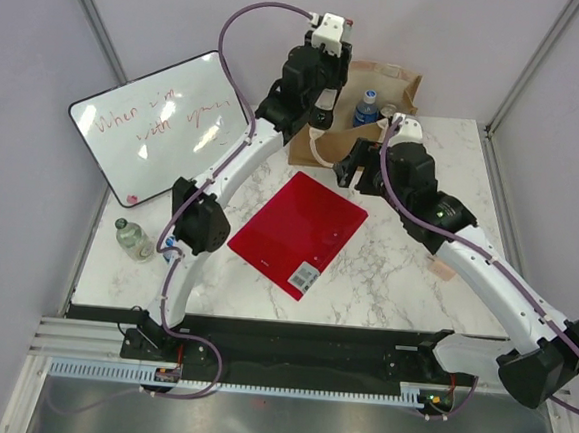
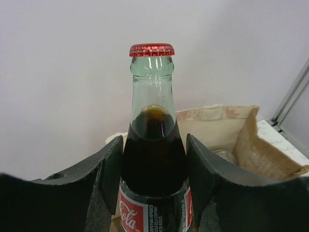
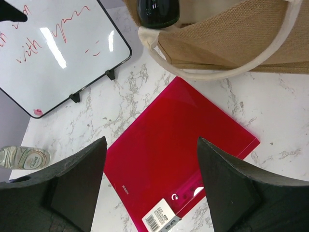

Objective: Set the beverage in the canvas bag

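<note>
My left gripper (image 2: pixel 153 145) is shut on a glass Coca-Cola bottle (image 2: pixel 152 116) with a red cap, held upright by its shoulder. In the top view this gripper (image 1: pixel 323 104) hangs over the left end of the tan canvas bag (image 1: pixel 361 132), which stands at the back of the table. The right wrist view shows the bottle's dark base (image 3: pixel 157 11) at the bag's rim, beside the woven wall (image 3: pixel 231 38) and a white handle (image 3: pixel 217 75). My right gripper (image 3: pixel 151 141) is open and empty, in front of the bag (image 1: pixel 356 170).
A blue-capped bottle (image 1: pixel 366 108) stands inside the bag, its top visible in the top view. A red folder (image 1: pixel 299 227) lies mid-table. A whiteboard (image 1: pixel 161 126) leans at the left. A clear bottle (image 1: pixel 132 239) stands near the left edge.
</note>
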Motion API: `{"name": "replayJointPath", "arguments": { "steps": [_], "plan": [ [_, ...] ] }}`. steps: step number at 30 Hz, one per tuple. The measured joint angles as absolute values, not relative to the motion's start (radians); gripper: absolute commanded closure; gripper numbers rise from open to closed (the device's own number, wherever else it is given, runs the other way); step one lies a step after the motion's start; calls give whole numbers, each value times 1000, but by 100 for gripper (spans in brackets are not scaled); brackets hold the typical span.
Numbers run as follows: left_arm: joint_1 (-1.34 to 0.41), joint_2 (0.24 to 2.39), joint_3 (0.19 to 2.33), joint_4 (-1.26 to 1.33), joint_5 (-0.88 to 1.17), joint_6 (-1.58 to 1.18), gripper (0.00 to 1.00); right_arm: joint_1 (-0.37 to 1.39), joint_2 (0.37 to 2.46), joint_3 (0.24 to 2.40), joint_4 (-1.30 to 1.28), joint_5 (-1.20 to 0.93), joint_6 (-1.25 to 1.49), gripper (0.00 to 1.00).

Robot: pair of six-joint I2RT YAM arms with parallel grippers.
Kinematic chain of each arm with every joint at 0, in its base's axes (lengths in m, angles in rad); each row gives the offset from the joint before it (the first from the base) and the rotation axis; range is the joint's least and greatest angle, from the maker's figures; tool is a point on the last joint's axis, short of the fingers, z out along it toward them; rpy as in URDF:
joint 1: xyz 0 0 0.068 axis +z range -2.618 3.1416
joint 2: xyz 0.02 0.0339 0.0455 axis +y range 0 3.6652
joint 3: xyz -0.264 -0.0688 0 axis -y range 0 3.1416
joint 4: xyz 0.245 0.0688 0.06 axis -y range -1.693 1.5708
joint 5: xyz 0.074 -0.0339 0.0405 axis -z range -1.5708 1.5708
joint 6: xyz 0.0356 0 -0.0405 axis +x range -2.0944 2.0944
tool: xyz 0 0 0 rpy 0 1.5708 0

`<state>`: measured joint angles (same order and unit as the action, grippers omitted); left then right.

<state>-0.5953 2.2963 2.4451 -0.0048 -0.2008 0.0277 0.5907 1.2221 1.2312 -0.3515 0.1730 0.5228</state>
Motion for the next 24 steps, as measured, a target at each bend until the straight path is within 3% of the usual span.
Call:
{"name": "replayJointPath", "arguments": {
  "steps": [15, 24],
  "plan": [
    [-513, 2315, 2335, 66, -132, 22, 98, 591, 1310, 1241, -343, 131, 518, 18],
    [-546, 2255, 2017, 180, -117, 29, 98, 591, 1310, 1242, -330, 127, 517, 18]
  ]
}}
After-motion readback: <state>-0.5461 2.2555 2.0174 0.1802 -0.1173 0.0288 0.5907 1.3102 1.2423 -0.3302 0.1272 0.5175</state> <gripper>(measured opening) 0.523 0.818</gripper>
